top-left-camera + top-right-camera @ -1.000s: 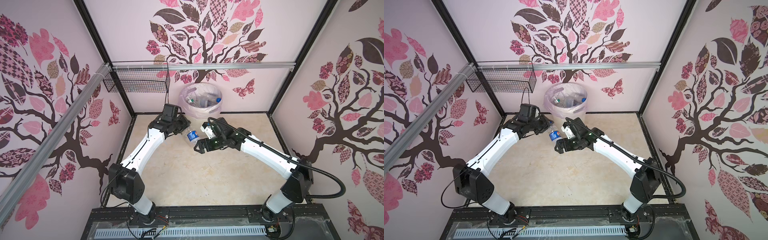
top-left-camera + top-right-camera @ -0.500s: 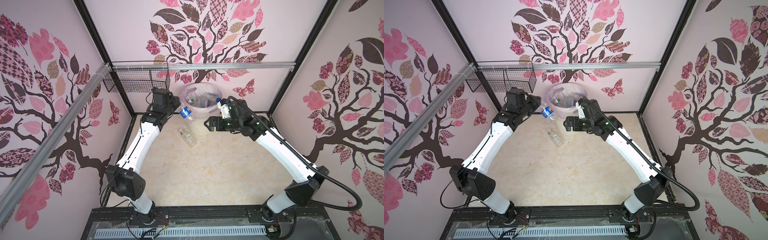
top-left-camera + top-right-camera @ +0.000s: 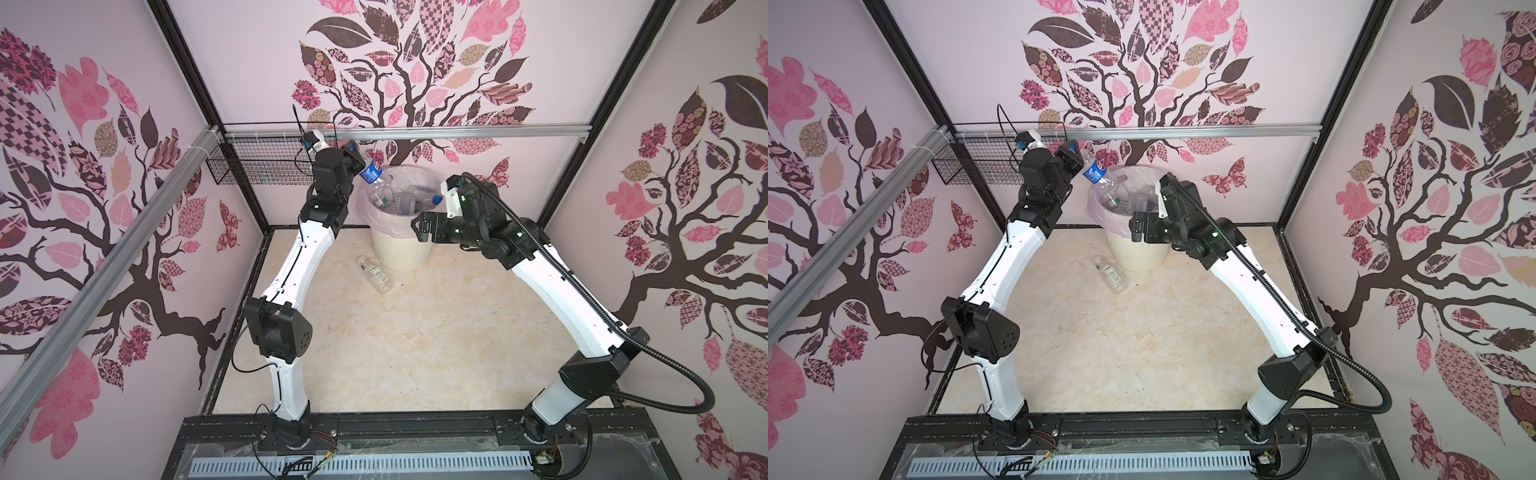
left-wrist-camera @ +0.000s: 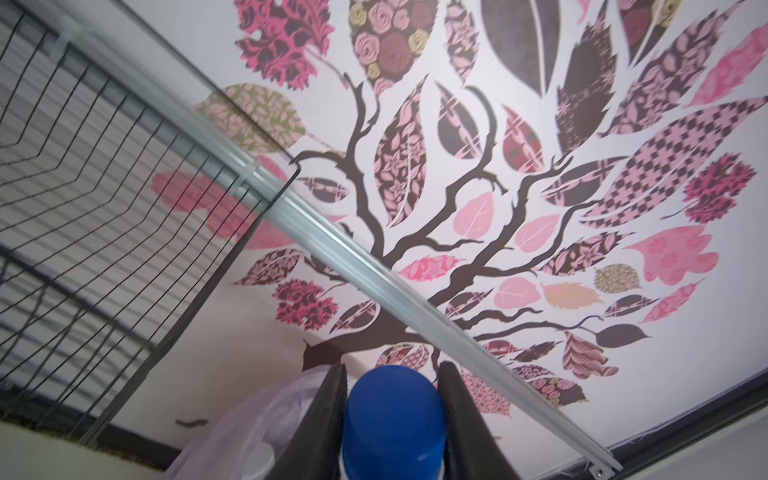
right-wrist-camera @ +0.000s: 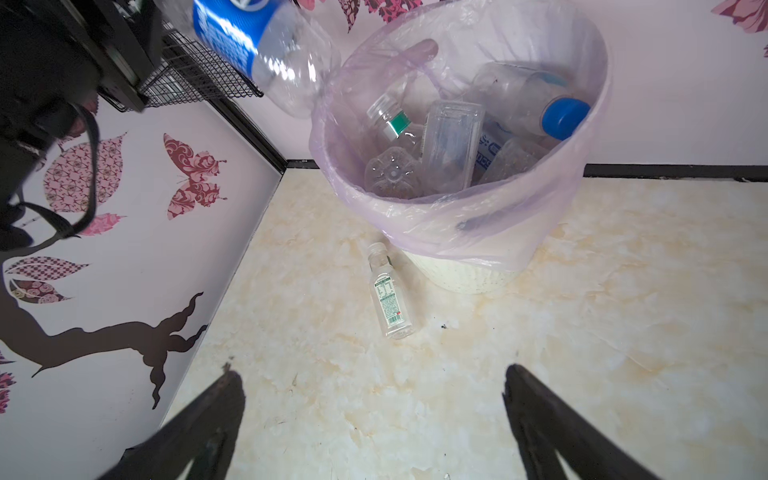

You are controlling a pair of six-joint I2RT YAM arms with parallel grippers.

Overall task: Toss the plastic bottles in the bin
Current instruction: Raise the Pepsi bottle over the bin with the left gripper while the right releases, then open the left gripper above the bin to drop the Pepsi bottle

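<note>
Bottle-clearing cell: one bottle gripped above the bin, one lying on the floor, several inside the bin.

Black wire basket (image 3: 266, 166) on the back rail, far left. Left gripper (image 3: 353, 160), raised beside it and clamped on the blue cap end of the blue-labelled bottle (image 3: 374, 172); the bottle is tilted with its base over the bin's left rim. Loose clear bottle (image 3: 375, 275) with a white label, on its side on the marble floor, just left of the bin's foot. Cream ribbed bin (image 3: 401, 253) at the back wall, with a pink liner (image 5: 457, 224) and several binned bottles (image 5: 557, 116). Right gripper (image 3: 419, 226), at the bin's near right, jaws spread wide and empty.
</note>
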